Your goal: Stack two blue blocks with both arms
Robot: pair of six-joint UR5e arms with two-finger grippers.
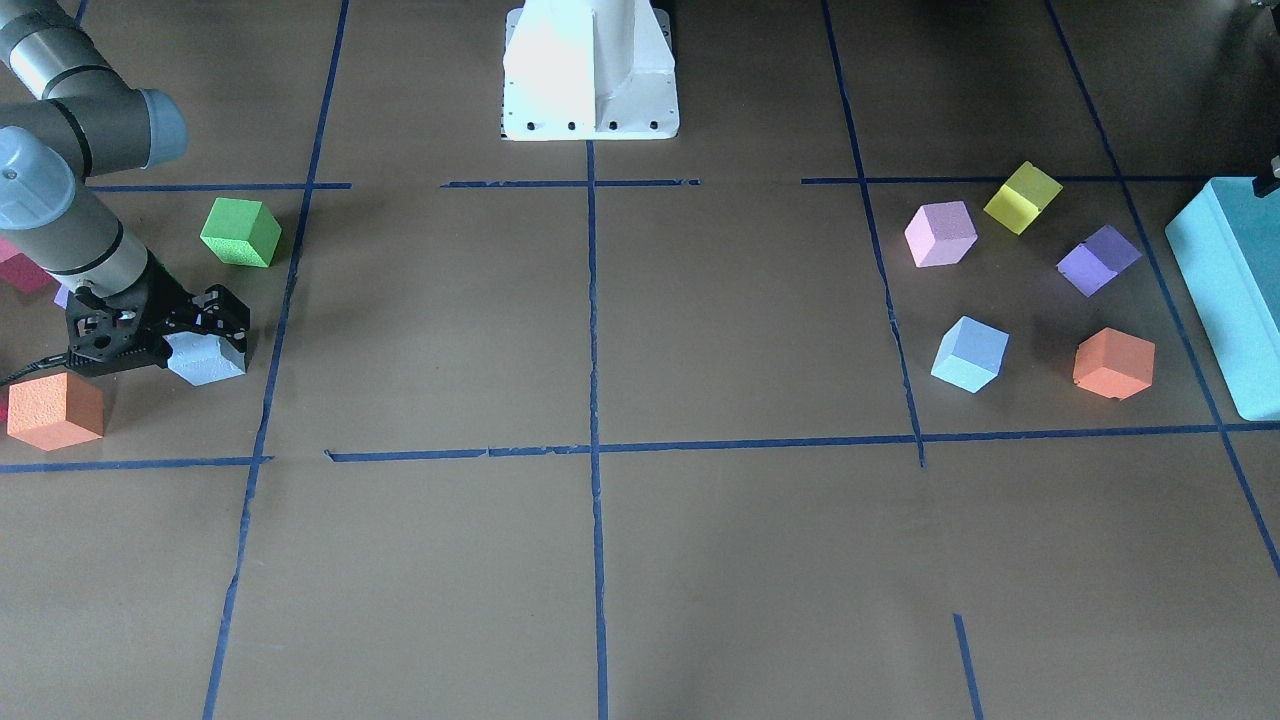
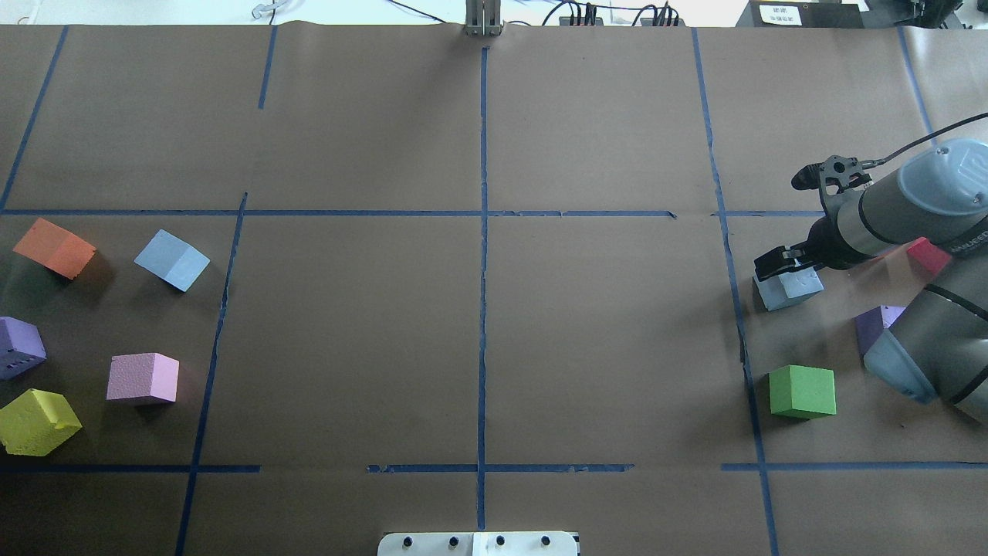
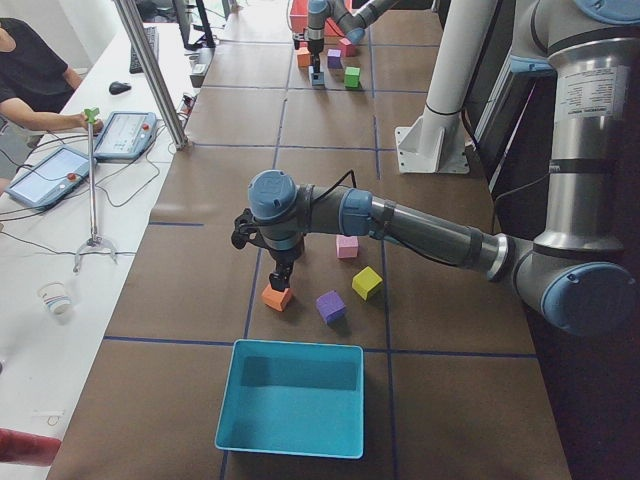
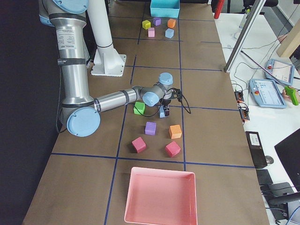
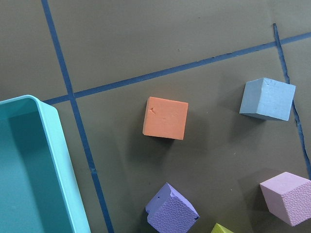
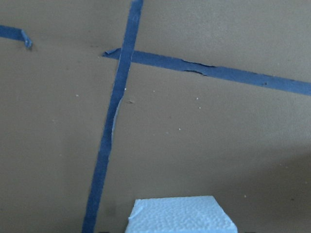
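One pale blue block [image 2: 172,259] lies on the robot's left side of the table, also in the front view [image 1: 970,354] and the left wrist view [image 5: 267,99]. The other blue block [image 2: 789,286] is between the fingers of my right gripper [image 2: 781,266], which is still wide open and starting to close on it at about table height; it also shows in the front view [image 1: 207,360] and at the bottom of the right wrist view [image 6: 180,216]. My left gripper [image 3: 283,272] hangs above the orange block [image 3: 277,297]; I cannot tell if it is open or shut.
Near the left blue block are orange [image 2: 54,247], purple [image 2: 19,347], pink [image 2: 143,378] and yellow [image 2: 37,421] blocks and a teal box [image 1: 1235,300]. Near the right gripper are green [image 2: 803,391], purple [image 2: 876,324], red [image 2: 928,255] and orange [image 1: 55,410] blocks. A pink tray [image 4: 161,199] stands beyond.
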